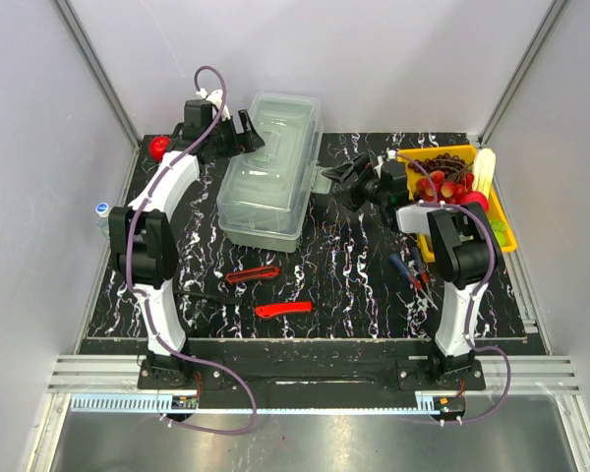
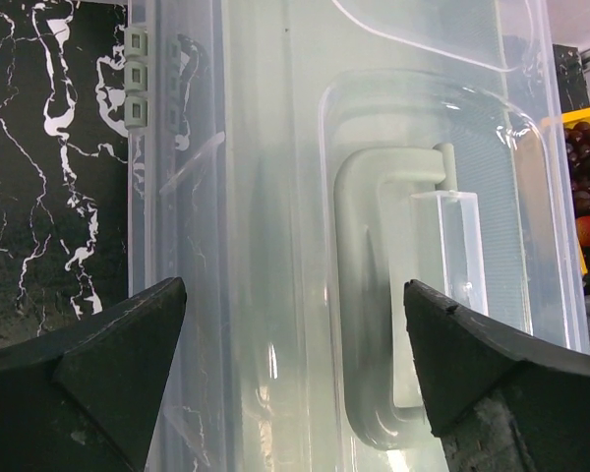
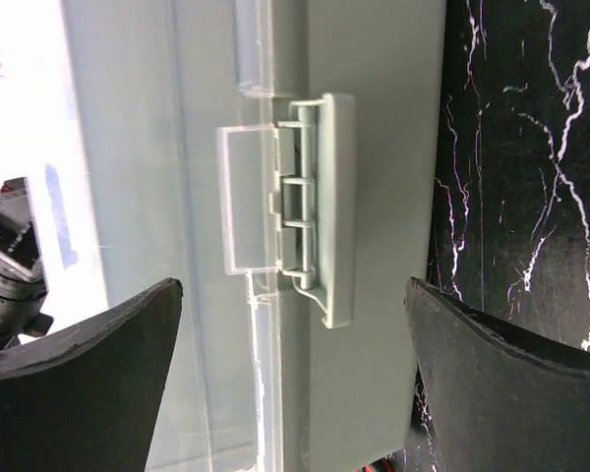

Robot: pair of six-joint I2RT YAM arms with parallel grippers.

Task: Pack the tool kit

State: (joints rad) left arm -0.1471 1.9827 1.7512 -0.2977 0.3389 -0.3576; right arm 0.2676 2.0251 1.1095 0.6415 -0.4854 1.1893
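The translucent pale grey-green toolbox (image 1: 270, 167) stands closed at the back middle of the table. My left gripper (image 1: 244, 133) is open and empty at the box's far left side; its wrist view shows the lid (image 2: 275, 147) and the recessed lid handle (image 2: 383, 295) between the jaws. My right gripper (image 1: 346, 177) is open and empty just right of the box, facing the grey latch (image 3: 320, 206), which sticks out from the wall (image 1: 320, 180). Two red tools (image 1: 253, 274) (image 1: 283, 309) lie in front of the box. Blue- and red-handled screwdrivers (image 1: 408, 270) lie by the right arm.
A yellow tray of fruit (image 1: 502, 232) sits at the back right, behind the right arm. A red object (image 1: 158, 147) lies at the back left corner. A bottle (image 1: 100, 211) stands at the table's left edge.
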